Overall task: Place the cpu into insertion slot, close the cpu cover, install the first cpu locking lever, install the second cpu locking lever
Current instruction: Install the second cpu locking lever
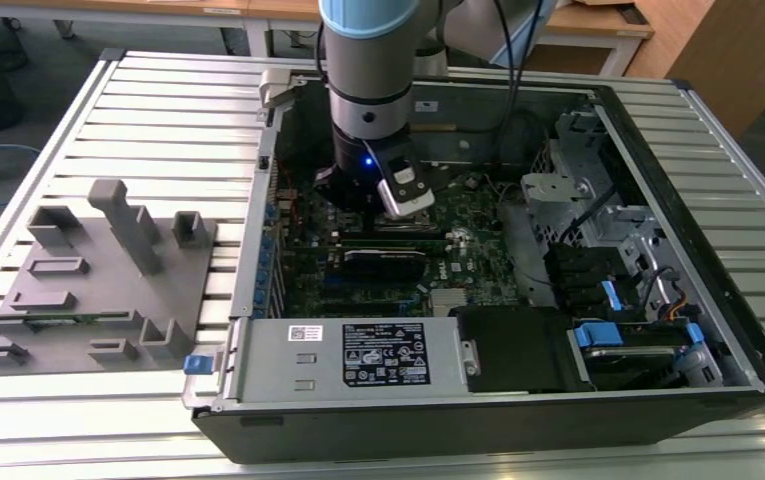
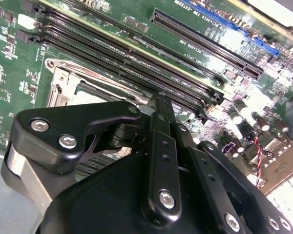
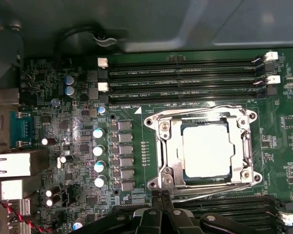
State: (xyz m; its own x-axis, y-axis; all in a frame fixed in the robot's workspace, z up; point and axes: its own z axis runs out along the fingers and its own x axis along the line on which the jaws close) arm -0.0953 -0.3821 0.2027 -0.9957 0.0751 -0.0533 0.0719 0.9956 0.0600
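Open computer case (image 1: pixel 516 400) lying on a slatted worktop (image 1: pixel 155 110), with the Universal Robots arm (image 1: pixel 371 90) reaching down into it over the motherboard (image 3: pixel 63 146).

The cpu (image 3: pixel 206 148), a pale flat square chip, sits in the insertion slot in the first wrist view. The cpu cover (image 3: pixel 166 146), a thin metal frame with a central window, lies down around it, so the chip shows through the window. Thin wire locking levers run along the frame's edges; one lever (image 3: pixel 205 184) lies along the edge nearest the claw, and whether it is latched cannot be told.

The claw (image 3: pixel 161 196) hovers just beside that edge of the socket, its two black fingers (image 2: pixel 158 114) drawn together to a narrow point and holding nothing visible. Whether the tips touch the lever cannot be told.

Handling, as a judgement: the cpu is light, rigid and fragile, with smooth faces, and is best held by its opposite edges only. The cover is thin stiff sheet metal on a hinge, and needs only light pressure on its frame. The levers are springy steel wire, slippery and narrow; they are best pushed near their free hooked ends, where leverage is greatest.

Memory slots (image 3: pixel 185 73) run beside the socket.
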